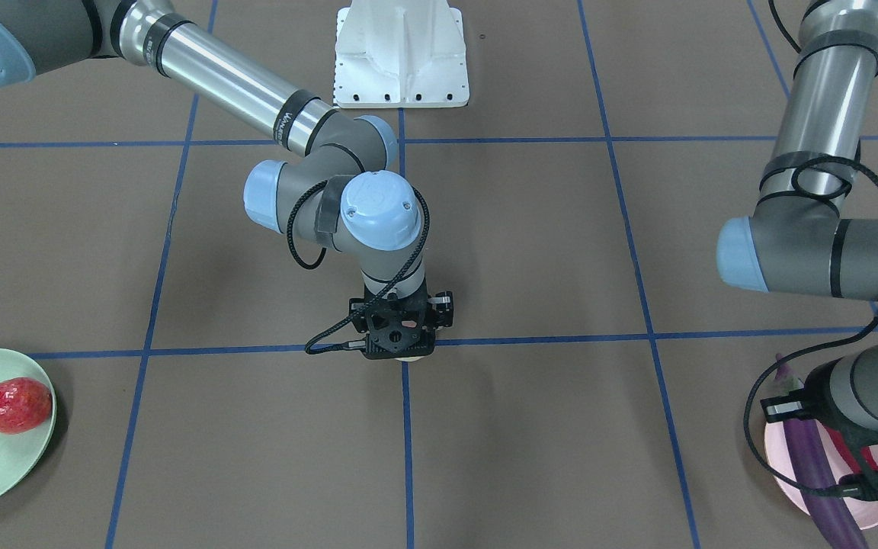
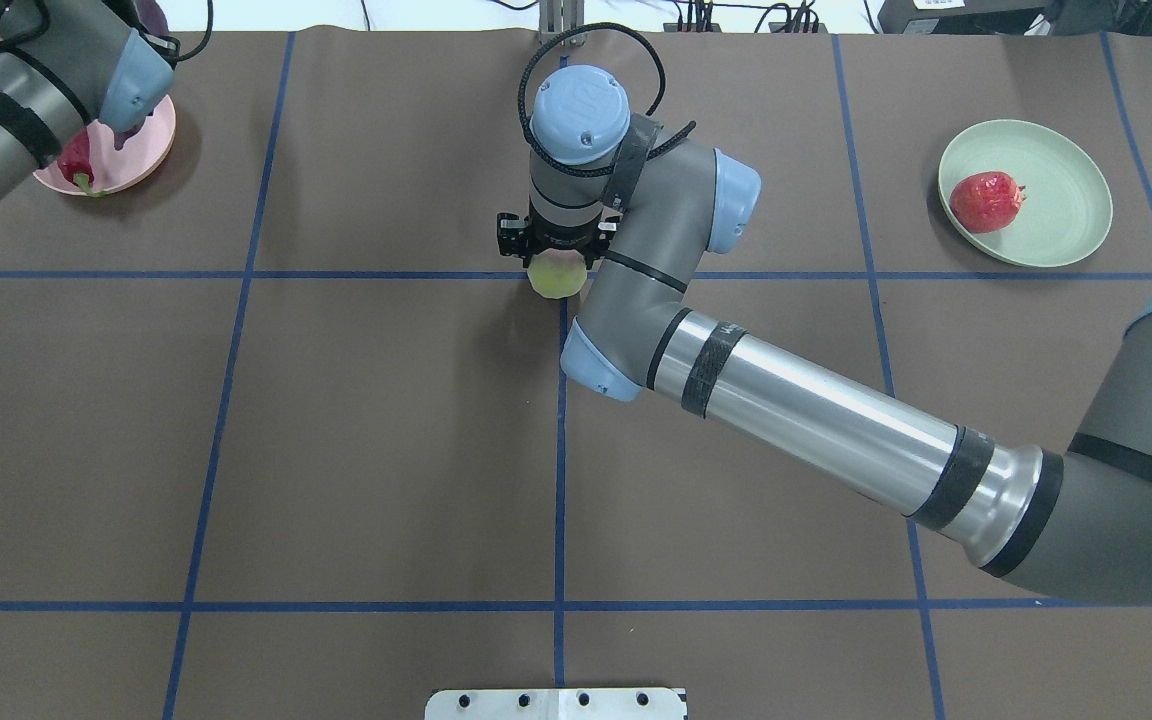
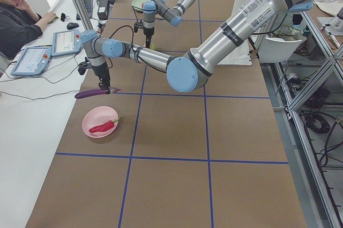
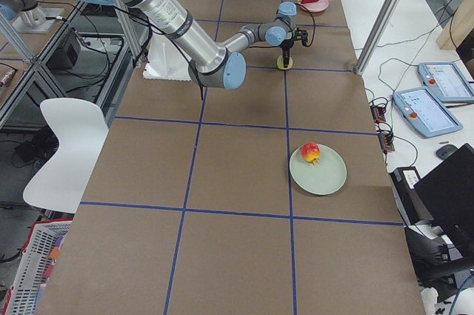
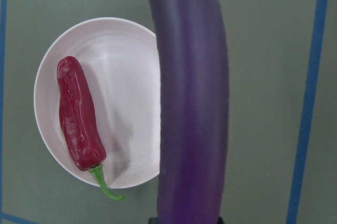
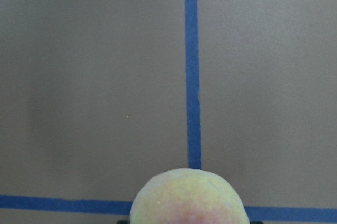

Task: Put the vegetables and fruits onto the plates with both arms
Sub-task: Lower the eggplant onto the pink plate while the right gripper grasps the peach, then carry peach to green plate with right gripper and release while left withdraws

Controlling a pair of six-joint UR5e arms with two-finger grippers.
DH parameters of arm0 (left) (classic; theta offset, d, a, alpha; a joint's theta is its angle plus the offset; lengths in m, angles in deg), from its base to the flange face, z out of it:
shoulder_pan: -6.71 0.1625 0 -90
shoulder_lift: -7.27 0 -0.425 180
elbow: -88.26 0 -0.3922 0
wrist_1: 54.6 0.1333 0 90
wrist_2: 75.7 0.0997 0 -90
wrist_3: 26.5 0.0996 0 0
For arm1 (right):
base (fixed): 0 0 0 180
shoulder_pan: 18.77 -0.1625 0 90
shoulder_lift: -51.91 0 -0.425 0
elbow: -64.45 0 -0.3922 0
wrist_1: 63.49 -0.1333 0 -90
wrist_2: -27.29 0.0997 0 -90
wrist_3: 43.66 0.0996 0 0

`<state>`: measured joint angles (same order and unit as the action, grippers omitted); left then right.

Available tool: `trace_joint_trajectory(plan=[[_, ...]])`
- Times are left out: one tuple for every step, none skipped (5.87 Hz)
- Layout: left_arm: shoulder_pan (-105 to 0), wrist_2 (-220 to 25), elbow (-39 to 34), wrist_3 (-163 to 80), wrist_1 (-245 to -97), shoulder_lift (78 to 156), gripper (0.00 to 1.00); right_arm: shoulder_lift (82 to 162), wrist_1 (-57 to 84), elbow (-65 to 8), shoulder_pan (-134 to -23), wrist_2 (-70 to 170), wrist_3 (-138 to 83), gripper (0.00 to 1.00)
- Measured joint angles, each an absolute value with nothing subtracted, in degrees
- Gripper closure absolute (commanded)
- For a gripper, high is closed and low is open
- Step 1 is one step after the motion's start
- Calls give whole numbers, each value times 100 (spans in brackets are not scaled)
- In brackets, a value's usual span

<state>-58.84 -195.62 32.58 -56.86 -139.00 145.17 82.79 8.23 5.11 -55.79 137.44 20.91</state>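
My left gripper point(image 3: 105, 87) is shut on the long purple eggplant point(image 5: 192, 103) and holds it level in the air above the edge of the pink plate point(image 5: 126, 66). The dark red chili point(image 5: 79, 118) lies on that plate. My right gripper point(image 1: 399, 345) points straight down near the table's middle, shut on the pale yellow-green fruit point(image 2: 556, 277), close to the table surface. The red fruit point(image 2: 984, 202) rests on the mint green plate point(image 2: 1071, 215), apart from both arms.
The white robot base mount point(image 1: 401, 57) stands at the robot's edge of the table. An operator point(image 3: 16, 19) sits beside the far table edge with tablets point(image 3: 32, 59). Blue tape lines cross the brown table.
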Motion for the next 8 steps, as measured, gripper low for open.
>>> trace_joint_trajectory(plan=[[-5796, -19418, 3417, -5684, -13922, 14512, 100, 8282, 844, 310, -5669, 13775, 2081, 100], [-5727, -19213, 3497, -5676, -13933, 14484, 100, 8284, 871, 138, -5785, 13844, 2083, 100], [-5671, -18951, 3558, -5665, -13942, 14447, 100, 8292, 884, 42, -5921, 13955, 2084, 100], [-5643, -18713, 3620, -5662, -13948, 14431, 100, 8298, 887, -13, -6055, 14079, 2085, 100], [-5622, -18487, 3675, -5665, -13959, 14425, 49, 8310, 888, -55, -6181, 14206, 2085, 100], [-5610, -18318, 3754, -5679, -14056, 14422, 0, 8330, 891, -91, -6288, 14326, 2083, 100], [-5602, -18225, 3832, -5689, -14210, 14421, 0, 8353, 890, -105, -6372, 14403, 2078, 100], [-5601, -18144, 3849, -5682, -14290, 14423, 0, 8388, 891, -135, -6476, 14487, 2071, 100]])
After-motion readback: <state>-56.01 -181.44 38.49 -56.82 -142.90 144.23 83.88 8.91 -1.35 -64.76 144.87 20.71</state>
